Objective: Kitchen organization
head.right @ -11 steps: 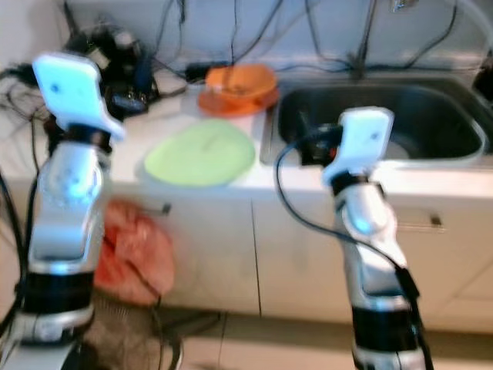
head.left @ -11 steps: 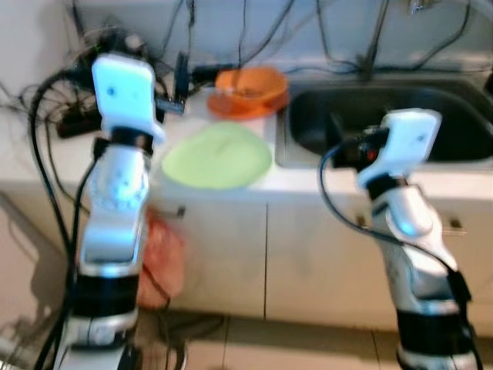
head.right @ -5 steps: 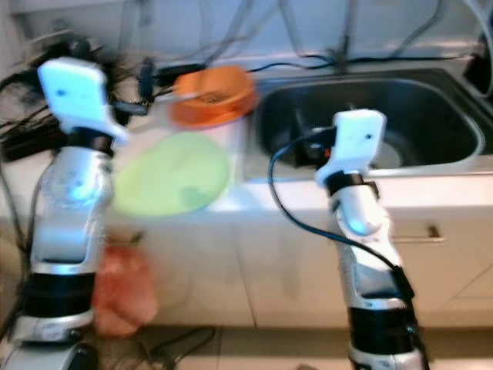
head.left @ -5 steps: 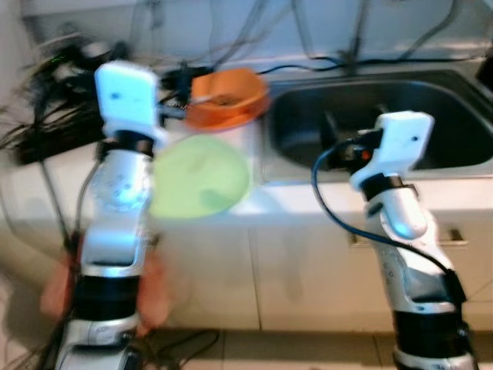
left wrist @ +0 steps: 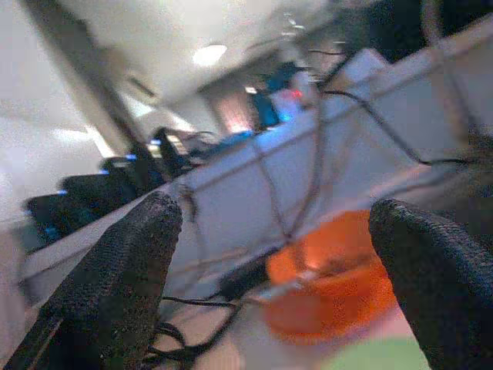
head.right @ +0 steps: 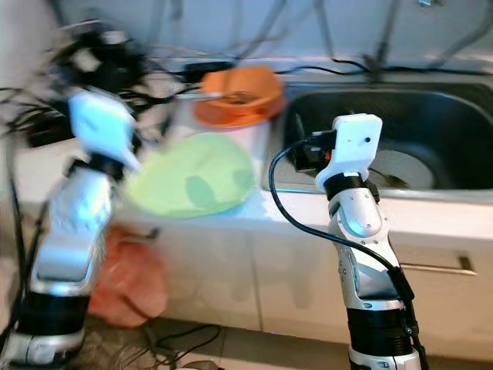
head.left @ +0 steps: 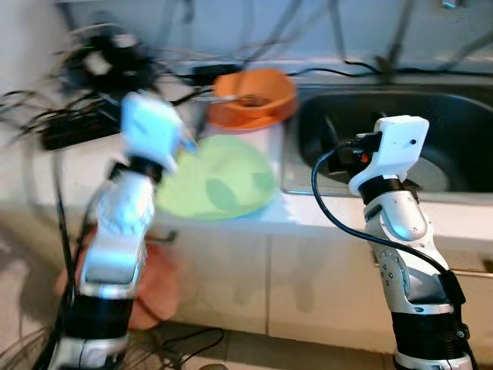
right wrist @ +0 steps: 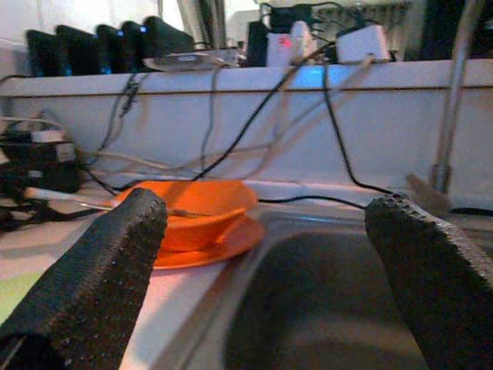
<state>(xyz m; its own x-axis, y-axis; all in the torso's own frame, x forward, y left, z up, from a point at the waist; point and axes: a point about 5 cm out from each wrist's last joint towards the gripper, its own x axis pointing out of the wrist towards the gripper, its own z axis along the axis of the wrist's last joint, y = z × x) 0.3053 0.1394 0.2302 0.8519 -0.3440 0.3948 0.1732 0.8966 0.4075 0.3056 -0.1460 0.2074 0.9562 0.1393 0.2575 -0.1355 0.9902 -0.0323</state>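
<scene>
A pale green plate [head.left: 219,179] lies on the white counter beside the sink [head.left: 454,127]. Behind it an orange bowl [head.left: 250,96] sits on an orange plate, with a utensil resting in it. My left arm [head.left: 154,131] is raised at the green plate's left edge and is blurred. The left gripper [left wrist: 269,223] is open, its fingers [left wrist: 115,270] wide apart, aimed toward the orange bowl [left wrist: 339,262]. My right arm [head.left: 393,146] is raised at the sink's front rim. The right gripper [right wrist: 266,212] is open and empty, facing the bowl [right wrist: 192,212] and the basin [right wrist: 308,308].
A tangle of black cables and a power strip [head.left: 77,123] crowds the counter's back left. A round plate [head.right: 400,168] lies in the sink, and a faucet [right wrist: 454,92] rises behind it. A reddish bag [head.left: 154,285] hangs at the cabinet front. Cables trail on the floor [head.left: 200,339].
The camera has swung, shifting the whole scene. My left arm has dropped lower and nearer the green plate, blurred in motion. The right arm keeps much the same pose.
</scene>
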